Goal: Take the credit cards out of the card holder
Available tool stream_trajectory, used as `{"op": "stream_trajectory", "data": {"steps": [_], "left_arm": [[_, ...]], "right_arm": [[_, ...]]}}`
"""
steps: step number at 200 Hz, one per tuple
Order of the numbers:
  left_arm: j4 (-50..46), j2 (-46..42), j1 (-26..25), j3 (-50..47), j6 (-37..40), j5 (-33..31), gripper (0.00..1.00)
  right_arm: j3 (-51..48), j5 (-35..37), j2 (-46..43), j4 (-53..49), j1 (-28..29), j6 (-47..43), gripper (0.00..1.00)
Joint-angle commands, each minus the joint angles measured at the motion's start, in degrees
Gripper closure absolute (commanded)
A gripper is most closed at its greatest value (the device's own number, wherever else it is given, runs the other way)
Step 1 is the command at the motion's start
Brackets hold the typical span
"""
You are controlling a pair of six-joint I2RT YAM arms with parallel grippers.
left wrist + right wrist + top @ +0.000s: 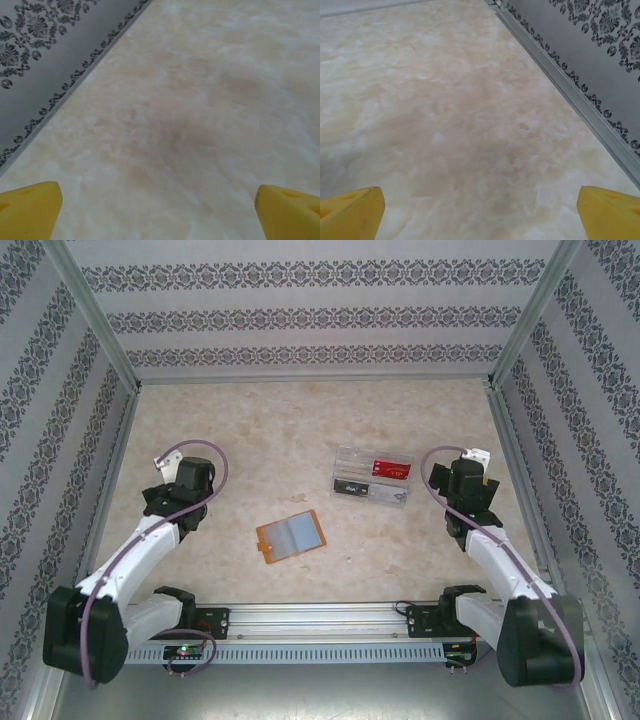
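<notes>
From above, I see the holder (291,537) lying open and flat on the table (300,410), near the middle and a little toward the arms. Its orange border frames grey pockets that face up, and it sits slightly skewed to the table edge. From this height I cannot tell whether any cards are in those pockets.

Behind it and to the right is a clear tray (375,475), well apart from the holder. It holds a red card (390,469) in the far part and a black card (348,486) in the near left part. There is something pale and small in the near right part that I cannot identify.

My left gripper (160,210) is out at the left side of the table, well away from the holder. In its wrist view the yellow fingers (30,207) sit at the two bottom corners, spread wide, with only bare table between them. The patterned wall (40,50) runs along the upper left.

My right gripper (480,210) is at the right side, beside the tray but not touching it. Its fingers (350,210) are likewise spread wide over bare table and pinch nothing. The wall's metal rail (570,95) slants down the right of that view.
</notes>
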Motion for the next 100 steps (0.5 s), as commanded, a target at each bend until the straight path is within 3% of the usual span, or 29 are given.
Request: {"op": "stream_trajectory", "data": {"steps": [1,33,60,92,100], "left_arm": [[13.87,5.83,3.84,-1.83,6.87,2.16,0.0],[28.06,13.99,6.97,-4.35,9.81,6.06,0.01],[36.02,17.53,8.66,-4.53,11.36,9.8,0.01],[48.12,20.3,11.09,-7.07,13.69,16.04,0.01],[45.57,20.64,11.41,-6.13,13.66,17.1,0.0]], "right_arm": [[-0.85,0.06,5.67,12.99,-0.86,0.07,0.02],[0.17,-1.37,14.75,23.48,-1.02,-1.92,0.02],[3.34,-3.4,21.21,25.29,-1.01,-3.99,0.02],[2.38,-5.43,21.98,28.62,0.58,-6.94,0.02],[2.07,-6.59,22.25,29.64,0.84,-7.79,0.02]]}}
